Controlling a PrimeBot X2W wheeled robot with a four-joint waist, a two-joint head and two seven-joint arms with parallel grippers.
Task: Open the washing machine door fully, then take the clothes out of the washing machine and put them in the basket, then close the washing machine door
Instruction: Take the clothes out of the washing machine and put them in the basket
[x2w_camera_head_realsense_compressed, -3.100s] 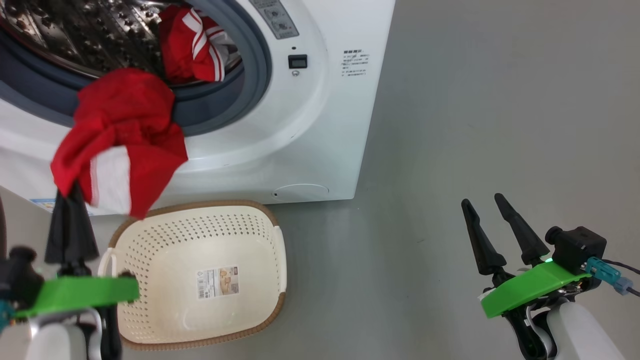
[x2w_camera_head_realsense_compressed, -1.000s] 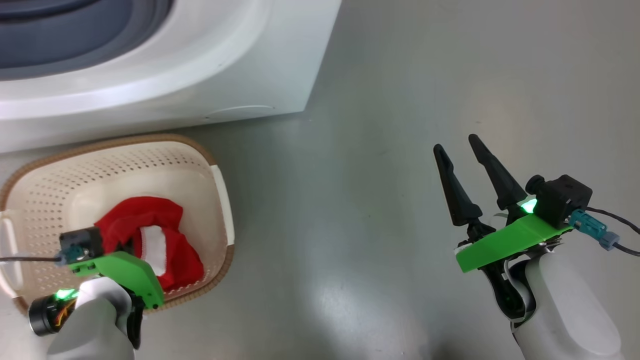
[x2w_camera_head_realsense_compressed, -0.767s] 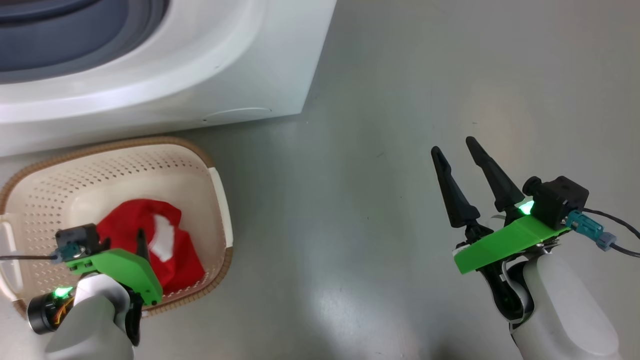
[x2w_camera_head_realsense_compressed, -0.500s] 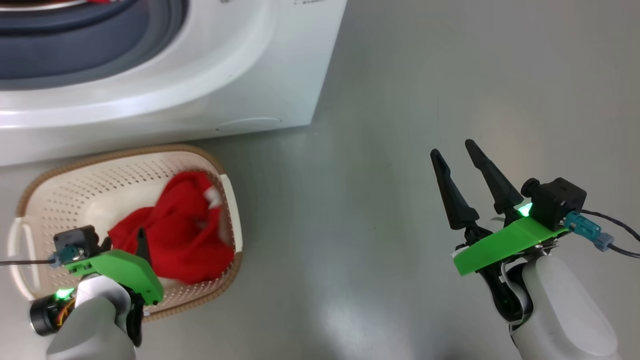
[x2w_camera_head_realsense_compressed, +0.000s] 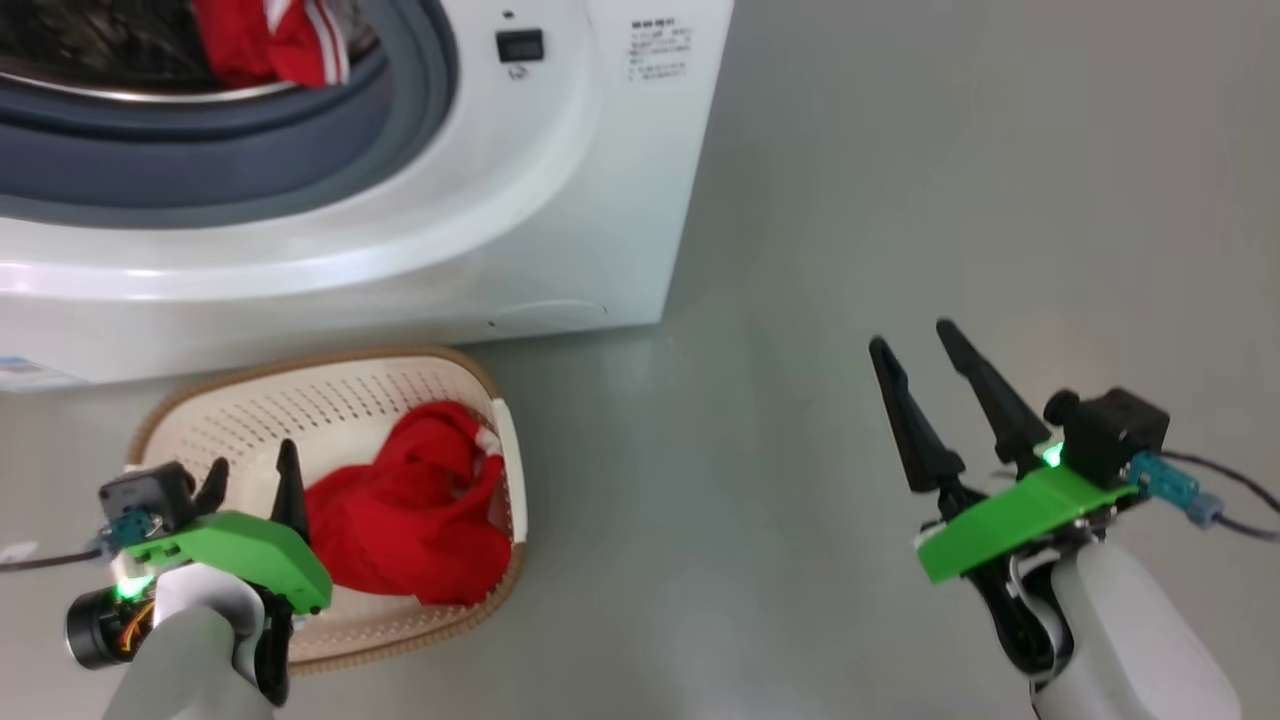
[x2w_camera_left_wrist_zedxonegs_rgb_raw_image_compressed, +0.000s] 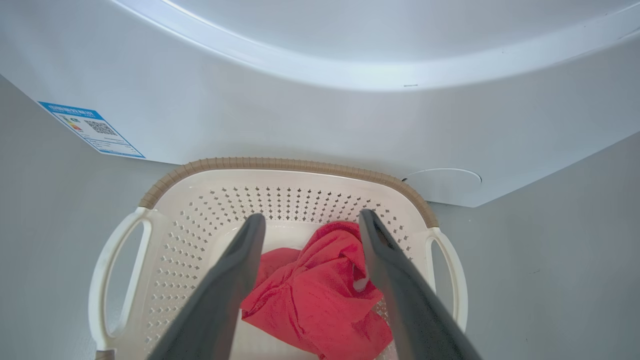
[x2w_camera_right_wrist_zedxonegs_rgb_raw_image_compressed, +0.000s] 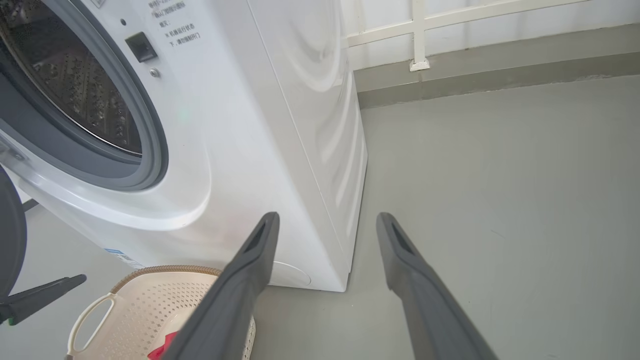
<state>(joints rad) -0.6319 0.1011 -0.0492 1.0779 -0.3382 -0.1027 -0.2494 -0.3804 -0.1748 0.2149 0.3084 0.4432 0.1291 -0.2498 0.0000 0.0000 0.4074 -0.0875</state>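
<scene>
At lower left the left gripper (x2w_camera_head_realsense_compressed: 253, 458) gapes empty over the basket (x2w_camera_head_realsense_compressed: 330, 356), where a red garment (x2w_camera_head_realsense_compressed: 410, 520) lies heaped against the right wall; a finger snagging it could drag it out. Upper left, more clothes (x2w_camera_head_realsense_compressed: 265, 40) sit in the washing machine (x2w_camera_head_realsense_compressed: 560, 200), cut off by the frame. Lower right, the right gripper (x2w_camera_head_realsense_compressed: 912, 338) is wide, empty.

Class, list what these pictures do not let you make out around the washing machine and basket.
- Clothes inside the washing machine: head view's top edge cuts them off, so the count is unclear.
- Basket bottom: head and left wrist views, covered by the red garment.
- Print on the machine: head view, too small.
</scene>
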